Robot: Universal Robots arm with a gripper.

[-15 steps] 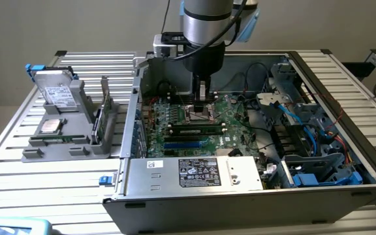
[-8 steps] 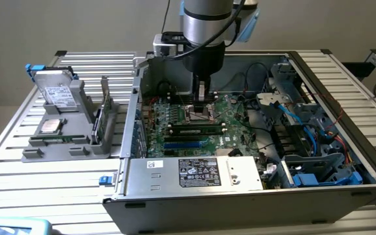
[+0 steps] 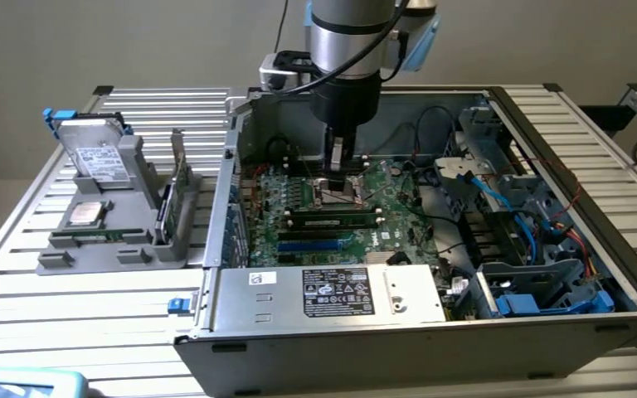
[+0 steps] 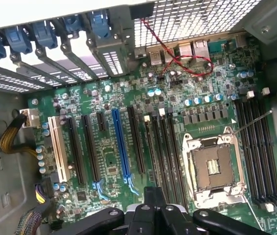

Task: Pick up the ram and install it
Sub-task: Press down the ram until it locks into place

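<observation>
1. An open grey metal computer case point(image 3: 407, 344) sits on a slatted metal table point(image 3: 31, 274).
2. Its green motherboard point(image 4: 128, 122) carries a silver empty processor socket point(image 4: 215, 169) and a long blue slot strip point(image 4: 120, 144).
3. A grey plastic parts holder point(image 3: 119, 240) stands at the exterior view's left, bearing a boxy grey drive point(image 3: 95, 153).

Exterior high, wide; wrist close above motherboard point(image 4: 128, 127)

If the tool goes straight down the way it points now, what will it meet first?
Probably the motherboard inside the open computer case, near the empty CPU socket. The shut tool hangs just above it; exact depth is unclear.
</observation>
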